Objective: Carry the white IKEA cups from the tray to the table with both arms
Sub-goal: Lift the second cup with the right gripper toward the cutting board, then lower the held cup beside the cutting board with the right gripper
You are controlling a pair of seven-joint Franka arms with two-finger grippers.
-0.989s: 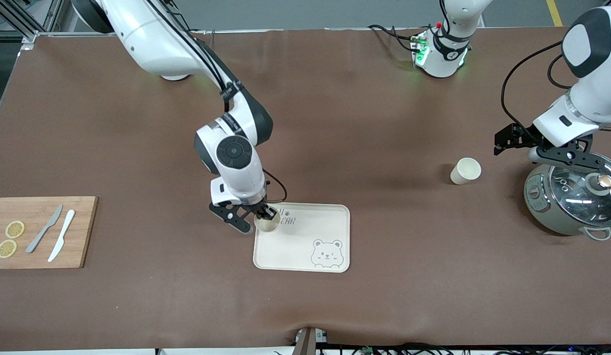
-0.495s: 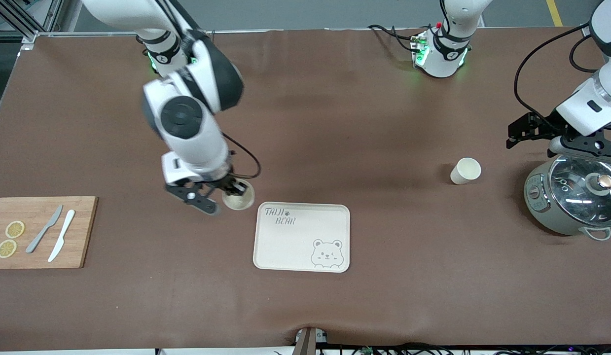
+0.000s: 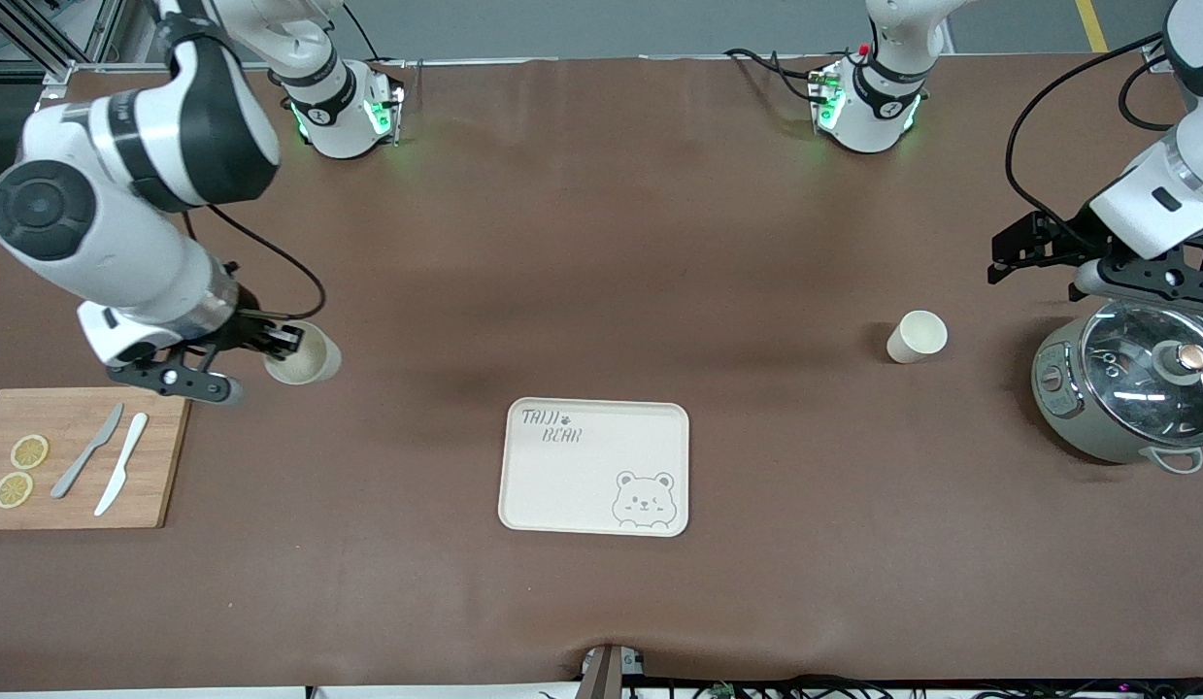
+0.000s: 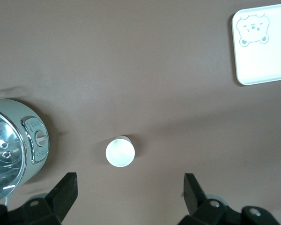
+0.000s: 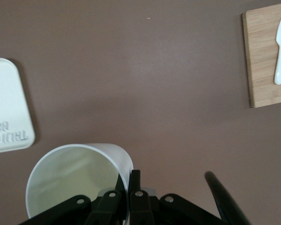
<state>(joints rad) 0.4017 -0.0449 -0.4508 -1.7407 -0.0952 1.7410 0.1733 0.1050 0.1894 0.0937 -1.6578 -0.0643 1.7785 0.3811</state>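
My right gripper (image 3: pixel 283 342) is shut on the rim of one white IKEA cup (image 3: pixel 307 355), one finger inside and one outside, and holds it upright over the brown table beside the cutting board. The right wrist view shows the cup (image 5: pixel 79 183) pinched in my right gripper (image 5: pixel 129 187). The second white cup (image 3: pixel 918 336) stands upright on the table beside the rice cooker. My left gripper (image 3: pixel 1019 250) is wide open and empty, up in the air over the table by that cup and the cooker. In the left wrist view the cup (image 4: pixel 120 152) lies ahead of my left gripper (image 4: pixel 129 194).
A cream bear tray (image 3: pixel 562 485) lies at the table's middle with nothing on it. A wooden cutting board (image 3: pixel 164 456) with two knives and lemon slices lies at the right arm's end. A rice cooker (image 3: pixel 1067 408) with a glass lid stands at the left arm's end.
My right arm has lifted the cup off the tray's corner and carried it toward the right arm's end, up to the cutting board. My left gripper has shifted slightly away from the cup.
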